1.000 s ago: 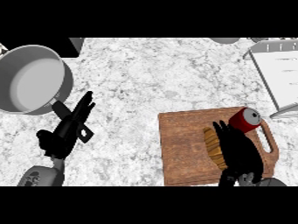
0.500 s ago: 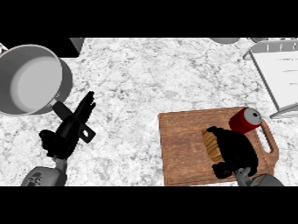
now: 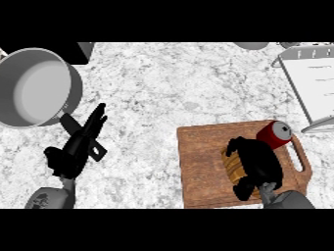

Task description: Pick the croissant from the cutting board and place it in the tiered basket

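- We are seeing the croissant [image 3: 233, 166] lying on the cutting board [image 3: 202, 166] at the lower right of the frame.
- Our right robot hand [image 3: 256, 162] is curling its fingers round the croissant, hiding most of it.
- A red can [image 3: 275, 134] is standing just beside that hand on the board.
- The tiered basket [image 3: 321, 83] is sitting at the upper right.
- Our left robot hand [image 3: 79, 147] is resting open at the lower left, fingers straight, near the grey pan [image 3: 28, 88] on the table [image 3: 169, 88].
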`<state>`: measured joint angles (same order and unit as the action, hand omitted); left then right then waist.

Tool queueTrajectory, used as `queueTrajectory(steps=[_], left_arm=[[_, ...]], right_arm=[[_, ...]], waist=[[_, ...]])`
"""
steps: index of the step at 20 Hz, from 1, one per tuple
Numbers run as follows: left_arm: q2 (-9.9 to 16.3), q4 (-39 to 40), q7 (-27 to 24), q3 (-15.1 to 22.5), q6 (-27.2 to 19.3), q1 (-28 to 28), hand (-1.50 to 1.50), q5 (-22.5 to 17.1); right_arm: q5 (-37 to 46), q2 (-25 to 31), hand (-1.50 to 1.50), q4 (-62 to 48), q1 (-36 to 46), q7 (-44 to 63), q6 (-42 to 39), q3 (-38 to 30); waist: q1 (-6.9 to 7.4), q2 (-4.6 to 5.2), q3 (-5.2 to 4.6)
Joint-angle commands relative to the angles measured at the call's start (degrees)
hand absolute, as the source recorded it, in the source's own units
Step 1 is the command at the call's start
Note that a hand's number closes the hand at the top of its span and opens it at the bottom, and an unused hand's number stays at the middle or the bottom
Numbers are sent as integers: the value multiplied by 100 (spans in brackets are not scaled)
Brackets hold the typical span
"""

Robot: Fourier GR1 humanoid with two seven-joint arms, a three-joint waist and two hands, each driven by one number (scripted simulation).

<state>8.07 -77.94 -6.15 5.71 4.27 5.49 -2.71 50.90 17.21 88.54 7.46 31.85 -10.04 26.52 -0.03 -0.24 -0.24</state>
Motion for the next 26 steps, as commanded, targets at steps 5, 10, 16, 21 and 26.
queueTrajectory(steps=[5,10,16,21,26], left_arm=[[-44,103,333,-186,-19,312,0,2],[152,20,32,-499,-194,-306,0,-37],[107,-171,46,-316,-11,-299,0,-53],[-48,-2,-107,-101,0,-265,0,109],[55,-319,360,-202,48,51,0,7]], right_arm=[[251,-25,150,277,-273,505,252,-766],[305,268,150,-211,-1221,2546,1233,-2971],[473,-94,150,1220,-1304,3547,2392,-4050],[1093,-102,150,2651,-1423,3449,2574,-4393],[854,634,150,3469,-421,4016,780,-4983]], waist=[[-99,15,23],[-954,-68,5],[-424,-80,8],[-202,-17,9],[-22,3,15]])
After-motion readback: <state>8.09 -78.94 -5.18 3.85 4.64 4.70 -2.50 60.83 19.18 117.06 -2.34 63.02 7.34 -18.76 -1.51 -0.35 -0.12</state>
